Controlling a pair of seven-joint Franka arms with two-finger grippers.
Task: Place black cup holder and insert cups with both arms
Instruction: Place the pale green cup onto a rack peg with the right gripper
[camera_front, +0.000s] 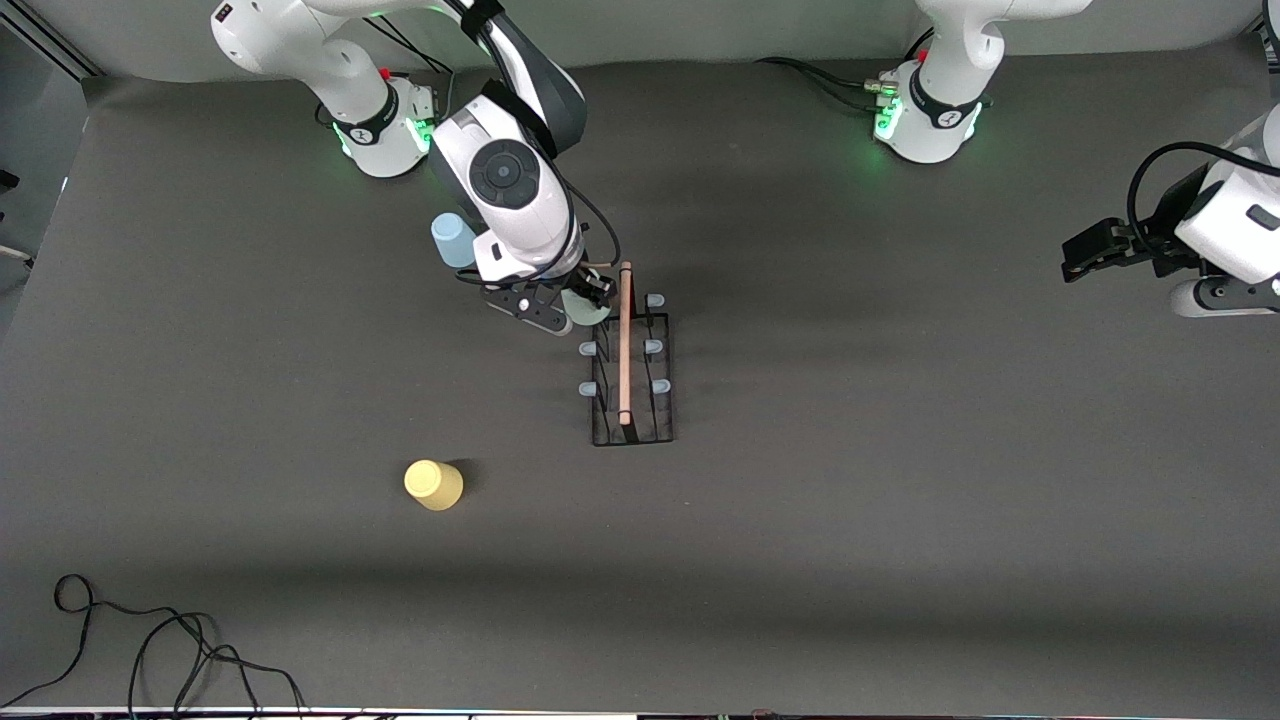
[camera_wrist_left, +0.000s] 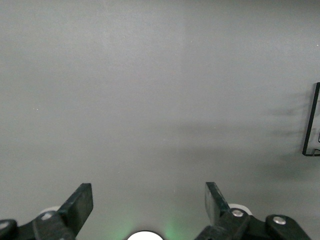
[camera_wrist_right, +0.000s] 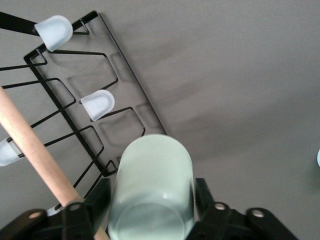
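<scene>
Front view: black wire cup holder with pale wooden rod handle (camera_front: 632, 375) sits mid-table. Right gripper (camera_front: 570, 305) is over its end toward the arm bases w/ the pale green plastic cup (camera_front: 585, 305). Yellow cup (camera_front: 433, 484) stands nearer the camera; light blue cup (camera_front: 453, 240) is partly hidden by the arm. Left gripper (camera_front: 1075, 258) waits at its end.

Left wrist view: fingers wide, empty.

Right wrist view: only here the fingers flanking the cup show; whether they press it is unclear. Cup looks light, smooth, prob. slippery; best gripped across its sides.

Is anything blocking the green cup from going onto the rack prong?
Nothing visible does. The right gripper has the pale green cup between its fingers at the black cup holder, beside its wooden handle.
</scene>
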